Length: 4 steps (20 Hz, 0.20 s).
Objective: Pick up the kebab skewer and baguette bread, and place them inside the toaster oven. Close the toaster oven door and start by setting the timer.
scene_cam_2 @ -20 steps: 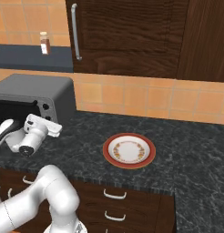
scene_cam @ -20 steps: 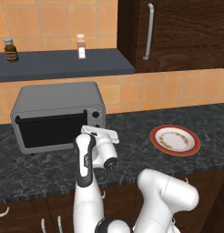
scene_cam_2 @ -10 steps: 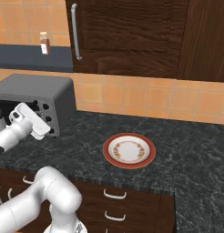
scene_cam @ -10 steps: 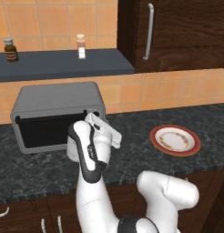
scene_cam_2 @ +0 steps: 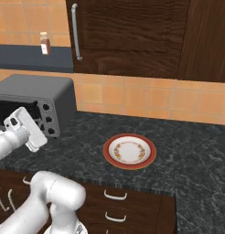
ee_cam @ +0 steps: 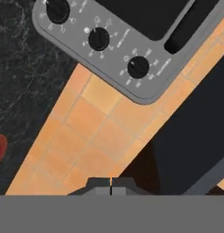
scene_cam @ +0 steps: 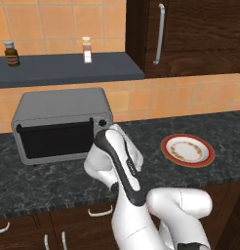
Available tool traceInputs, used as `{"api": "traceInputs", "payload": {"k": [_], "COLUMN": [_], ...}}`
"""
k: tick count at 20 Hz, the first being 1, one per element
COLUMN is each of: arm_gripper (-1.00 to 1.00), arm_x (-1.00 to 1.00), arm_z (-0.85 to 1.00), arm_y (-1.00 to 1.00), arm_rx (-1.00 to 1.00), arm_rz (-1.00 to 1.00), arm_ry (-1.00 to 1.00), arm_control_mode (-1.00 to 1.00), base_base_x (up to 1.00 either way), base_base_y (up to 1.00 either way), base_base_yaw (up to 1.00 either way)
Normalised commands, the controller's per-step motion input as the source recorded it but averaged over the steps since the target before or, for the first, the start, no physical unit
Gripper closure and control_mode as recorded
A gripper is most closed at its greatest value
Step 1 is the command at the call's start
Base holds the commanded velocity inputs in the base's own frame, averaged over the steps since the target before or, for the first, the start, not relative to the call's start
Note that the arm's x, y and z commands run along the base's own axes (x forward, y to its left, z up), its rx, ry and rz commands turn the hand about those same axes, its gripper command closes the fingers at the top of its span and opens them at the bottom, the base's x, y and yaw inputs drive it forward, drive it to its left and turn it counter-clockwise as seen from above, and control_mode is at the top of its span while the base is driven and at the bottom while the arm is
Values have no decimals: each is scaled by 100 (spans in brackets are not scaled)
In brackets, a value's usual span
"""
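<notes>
A: Where does the claw (ee_cam: 111, 185) sit against the oven?

B: From my seat, its two dark finger tips are pressed together with nothing pinched between them. The grey metal box toaster oven (scene_cam: 63, 122) lies just ahead of the claw, and the hand's white body (scene_cam_2: 26, 129) hangs in front of the oven's right front, close to the knob column. I cannot tell whether anything touches.

A: And the door?

B: The wide dark glass door with its bar handle (scene_cam: 54, 138) stands upright and closed, off to the claw's left in the left base view.

A: Count the knobs for me.

B: Three round black knobs (ee_cam: 99, 39) in a row on the grey panel, straight out ahead of the tips in the hand view.

A: What else do I get on the counter?

B: One round red-rimmed white plate (scene_cam_2: 130, 151), bare, on the black speckled counter (scene_cam_2: 192, 151), well apart from the claw on its right. Beyond the claw, above the oven, a dark shelf (scene_cam: 68, 68) carries two small bottles: one brown (scene_cam: 11, 53), one pale with a red band (scene_cam: 86, 50).
</notes>
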Motion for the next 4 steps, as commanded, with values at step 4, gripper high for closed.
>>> {"api": "traceInputs", "payload": {"k": [4], "arm_gripper": [100], "arm_x": [-8], "arm_z": [-27], "arm_y": [34], "arm_rx": [-18], "arm_rz": [0], "arm_ry": [3], "arm_control_mode": [-100], "base_base_x": [0], "base_base_y": [0], "base_base_yaw": [0]}}
